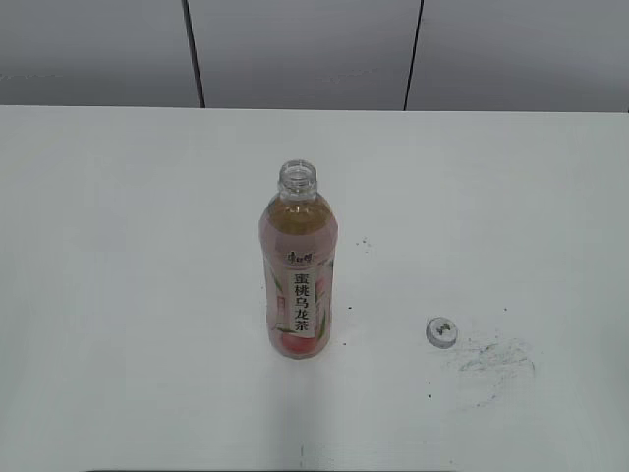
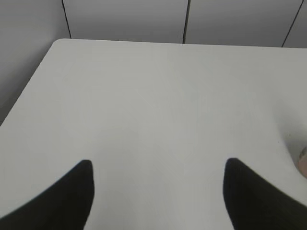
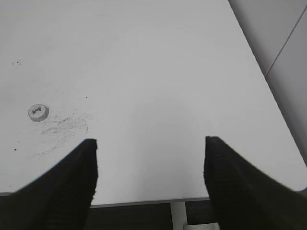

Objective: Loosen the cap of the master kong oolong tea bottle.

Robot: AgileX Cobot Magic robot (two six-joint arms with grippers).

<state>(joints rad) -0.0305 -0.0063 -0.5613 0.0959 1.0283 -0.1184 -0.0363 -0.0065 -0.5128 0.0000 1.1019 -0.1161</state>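
Note:
The master kong oolong tea bottle (image 1: 299,265) stands upright mid-table, its neck bare and open at the top. Its cap (image 1: 441,331) lies flat on the table to the right of the bottle, and the right wrist view shows the cap (image 3: 38,112) far left of the fingers. My left gripper (image 2: 158,165) is open over bare table with nothing between its fingers; a sliver of the bottle (image 2: 303,160) shows at the right edge. My right gripper (image 3: 151,141) is open above the table's front edge, empty. Neither arm appears in the exterior view.
The white table (image 1: 118,295) carries grey scuff marks (image 1: 496,364) just right of the cap and a few dark specks (image 1: 365,244). Grey panelled wall (image 1: 305,49) runs behind the table. The table's right corner and a white leg (image 3: 178,215) show below my right gripper.

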